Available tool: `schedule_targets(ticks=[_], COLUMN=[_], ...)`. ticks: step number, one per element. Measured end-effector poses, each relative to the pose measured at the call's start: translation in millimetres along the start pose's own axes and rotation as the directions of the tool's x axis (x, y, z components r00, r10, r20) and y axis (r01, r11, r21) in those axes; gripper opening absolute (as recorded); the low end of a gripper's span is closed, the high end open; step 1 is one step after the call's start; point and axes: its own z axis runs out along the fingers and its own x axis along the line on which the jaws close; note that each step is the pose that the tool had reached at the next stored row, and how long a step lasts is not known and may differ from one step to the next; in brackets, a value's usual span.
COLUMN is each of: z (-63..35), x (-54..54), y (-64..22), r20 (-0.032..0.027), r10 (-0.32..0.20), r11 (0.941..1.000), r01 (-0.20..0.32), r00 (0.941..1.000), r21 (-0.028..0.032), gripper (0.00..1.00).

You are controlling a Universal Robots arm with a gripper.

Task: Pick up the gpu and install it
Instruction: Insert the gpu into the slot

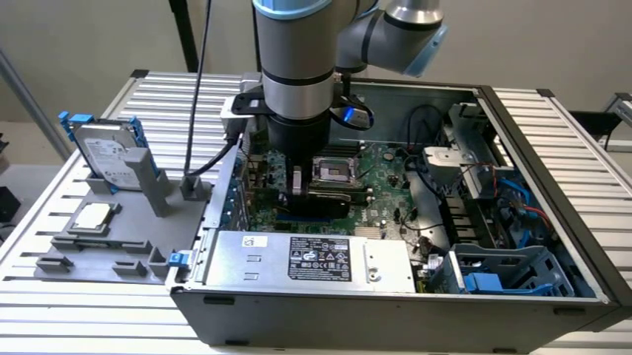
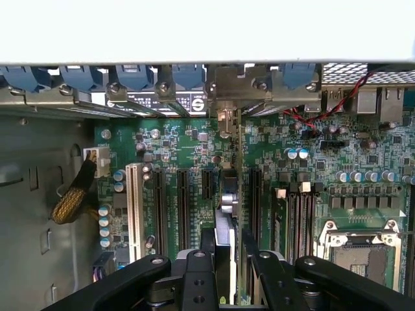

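Note:
The gpu (image 2: 228, 217) shows edge-on in the wrist view as a thin green card with a grey metal bracket end (image 2: 228, 97) against the case's rear wall. My gripper (image 2: 228, 275) is shut on it, with a black finger (image 2: 198, 275) on each side. The card stands upright among the black expansion slots (image 2: 159, 207) of the motherboard (image 2: 175, 139). Whether it is seated in a slot I cannot tell. In the exterior view my gripper (image 1: 308, 194) reaches down into the open computer case (image 1: 553, 185), and the gpu (image 1: 321, 205) is a dark slab just under it.
The processor socket (image 1: 334, 170) lies just beyond the card. A power supply (image 1: 316, 259) fills the case's front, with cables and a blue drive cage (image 1: 504, 270) at the exterior view's right. Outside, a grey holder carries a hard drive (image 1: 103, 159) and a silver chip (image 1: 91, 217).

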Motion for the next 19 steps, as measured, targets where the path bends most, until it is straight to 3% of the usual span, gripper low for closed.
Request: schedule_targets(ticks=[13,19], z=[0.1,0.0], x=[-3.4,1.1], y=[0.1,-0.1], r20=[0.0,0.0], r10=[0.0,0.0], r11=[1.0,1.0], r01=[0.0,0.0], r00=[1.0,1.0], r21=[0.0,0.0], gripper=[0.27,0.27])
